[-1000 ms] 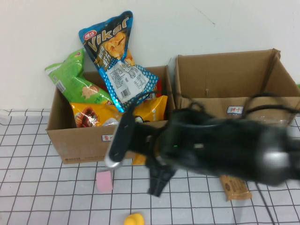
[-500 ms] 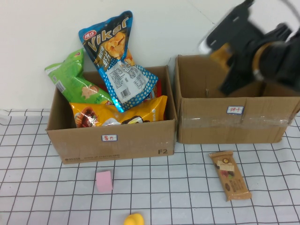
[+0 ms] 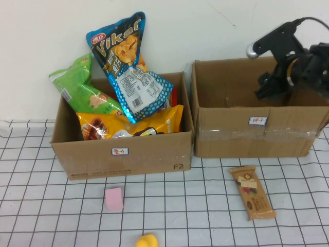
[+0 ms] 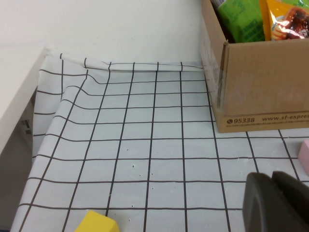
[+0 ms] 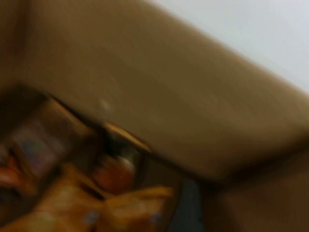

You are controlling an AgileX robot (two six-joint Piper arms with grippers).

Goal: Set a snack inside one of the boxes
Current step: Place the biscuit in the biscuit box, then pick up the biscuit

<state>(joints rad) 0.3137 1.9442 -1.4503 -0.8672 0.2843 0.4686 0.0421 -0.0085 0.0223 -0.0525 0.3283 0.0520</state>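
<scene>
Since half a second ago: right gripper (image 3: 268, 87) moved over the right box (image 3: 257, 136), at about 2 o'clock on the counter (image 3: 51, 216). Cannot tell how wide it stands or what it holds; right wrist view blurred, orange wrappers (image 5: 111, 203) against brown cardboard. Left gripper (image 4: 275, 203) raised near the counter's 8 o'clock edge, apparently closed and empty. Left box (image 3: 123, 154) at 11 o'clock, stuffed with chip bags (image 3: 123, 62). Snack bar (image 3: 252, 192) lying at 5 o'clock, unmoved; pink block (image 3: 114, 198) and yellow block (image 3: 146, 241) at 6 to 7 o'clock.
</scene>
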